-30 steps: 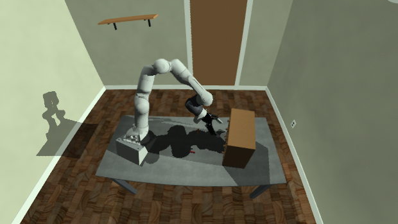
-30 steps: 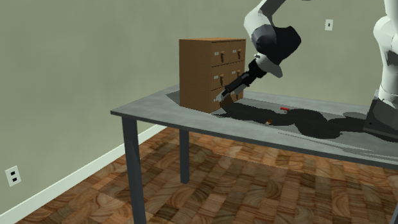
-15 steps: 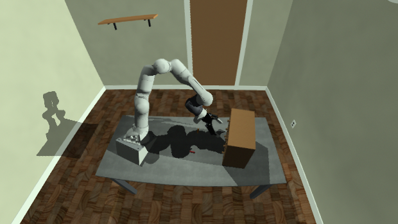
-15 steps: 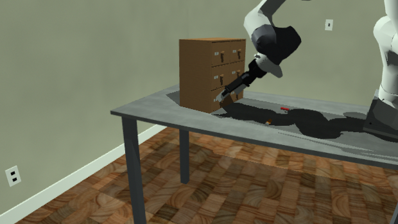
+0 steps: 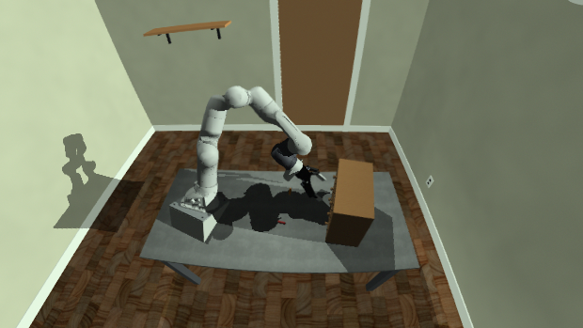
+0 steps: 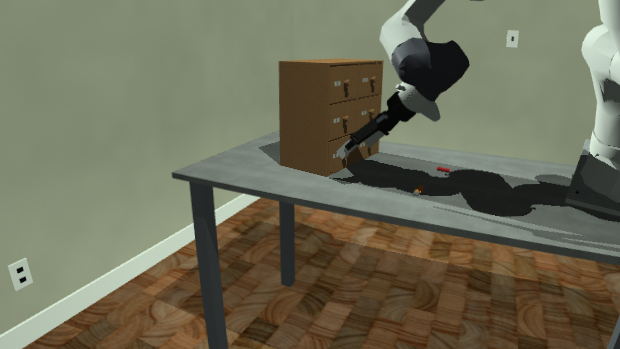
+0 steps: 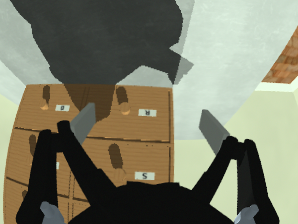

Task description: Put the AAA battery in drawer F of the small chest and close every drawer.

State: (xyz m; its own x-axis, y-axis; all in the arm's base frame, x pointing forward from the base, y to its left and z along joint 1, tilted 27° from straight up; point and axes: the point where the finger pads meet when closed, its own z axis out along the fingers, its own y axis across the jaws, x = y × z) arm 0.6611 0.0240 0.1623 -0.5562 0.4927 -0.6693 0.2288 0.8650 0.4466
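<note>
Now the end effector (image 6: pixel 356 142) is hovering released and empty at the chest (image 6: pixel 307 116) front, low down; the battery (image 6: pixel 417 190) is lying behind it on the surface (image 6: pixel 240 173), well apart.

From high in a room corner we look down on the whole grey table (image 5: pixel 282 250). Our exterior view sits low and nearer, facing the brown wooden chest's (image 6: pixel 305 116) drawer fronts. Our wrist view looks close along the black gripper (image 7: pixel 148 129) at that chest (image 7: pixel 133 149), shared by all views.
</note>
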